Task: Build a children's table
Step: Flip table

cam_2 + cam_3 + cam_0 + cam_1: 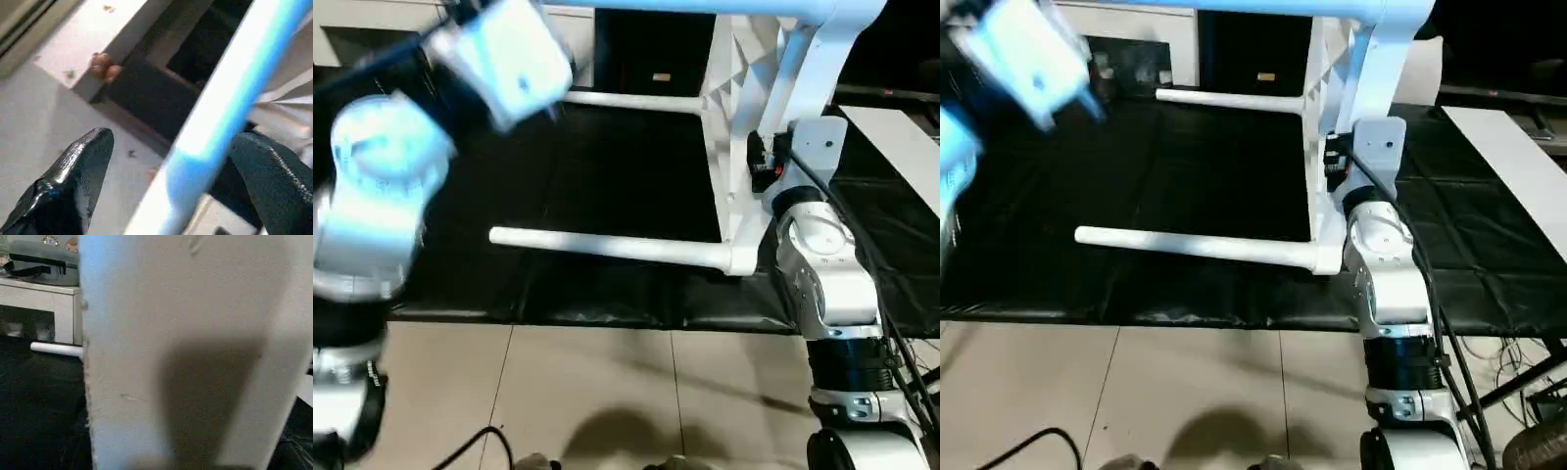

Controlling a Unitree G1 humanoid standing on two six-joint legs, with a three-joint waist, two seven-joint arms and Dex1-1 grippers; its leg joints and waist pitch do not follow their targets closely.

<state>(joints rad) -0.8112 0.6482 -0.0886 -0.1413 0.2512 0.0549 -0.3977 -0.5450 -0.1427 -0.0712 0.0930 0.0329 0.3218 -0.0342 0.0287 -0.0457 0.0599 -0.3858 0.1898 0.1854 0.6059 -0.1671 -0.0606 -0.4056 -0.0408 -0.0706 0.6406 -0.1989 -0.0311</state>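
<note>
Fingers first: left fingers [73,171] spread wide, one on each side of a white bar, nothing pinched yet. By the look of it, that bar is the upper leg [220,122] of the children's table, and the straddle looks like a set-up for closing on it.

Well below those fingers, a black mat [607,176] spread over the work table, probably to keep the white plastic from scuffing and sliding.

On the mat, tipped onto its side, the tabletop [729,117], ribbed underside turned toward the left fingers' side. Likely stood that way so the corner sockets face sideways and the tubes can be reached and pushed level instead of from underneath.

Pressed close against the tabletop's far face, opposite the left fingers, the right arm [822,255]; seemingly bracing the panel so it does not topple or slide under a push. Whether anything is clamped at that arm's end: cannot tell.

Below the left fingers, seated in the lower corners and lying level just over the mat: near leg [607,248] and far leg [626,101], both pointing away from the ribbed side.
</note>
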